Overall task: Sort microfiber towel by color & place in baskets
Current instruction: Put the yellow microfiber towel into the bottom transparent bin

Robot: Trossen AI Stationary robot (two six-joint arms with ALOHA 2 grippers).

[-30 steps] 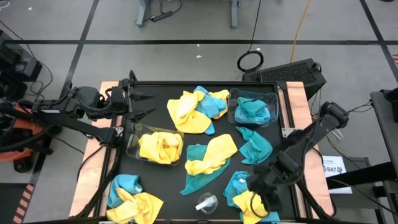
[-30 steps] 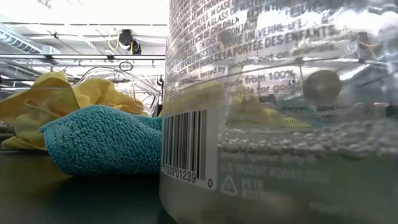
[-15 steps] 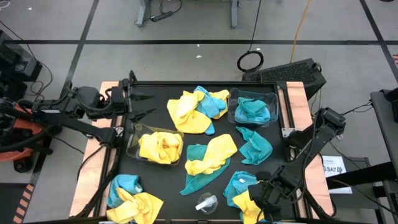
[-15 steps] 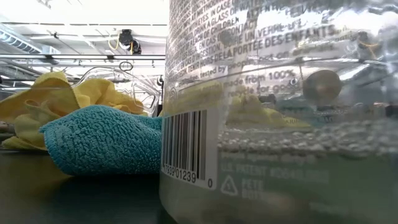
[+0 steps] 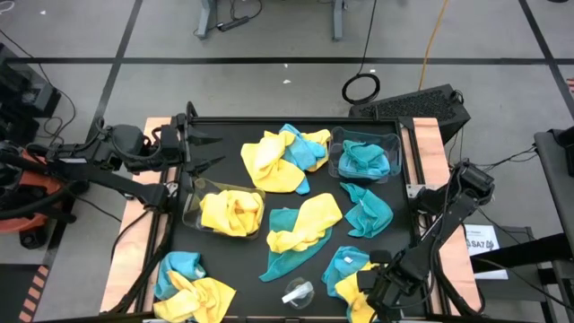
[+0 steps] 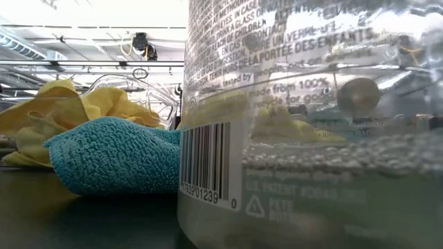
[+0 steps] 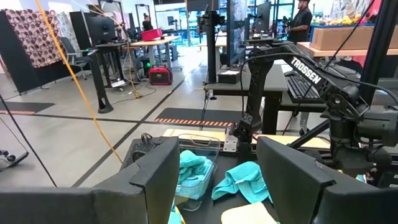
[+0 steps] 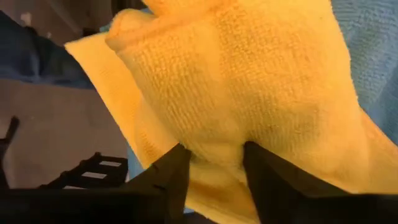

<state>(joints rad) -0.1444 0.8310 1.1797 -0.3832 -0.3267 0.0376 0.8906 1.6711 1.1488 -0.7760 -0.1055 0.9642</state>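
The right end effector [image 5: 375,301] is pinching into a yellow towel [image 8: 249,87] lying on a teal towel [image 5: 343,264] at the surface's near right corner, well apart from the yellow-filled basket [image 5: 190,205], so the thin bite could be slipping off, or dragging the teal cloth along. Against a second ago, that arm is sitting lower and nearer the edge, fingers narrowing. The left end effector [image 7: 214,174] is waiting with fingers apart beside that basket.

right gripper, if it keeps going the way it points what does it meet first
The yellow towel: the right gripper has its fingers pressed into that fold. Past it shows a blue towel, though depth is unclear.
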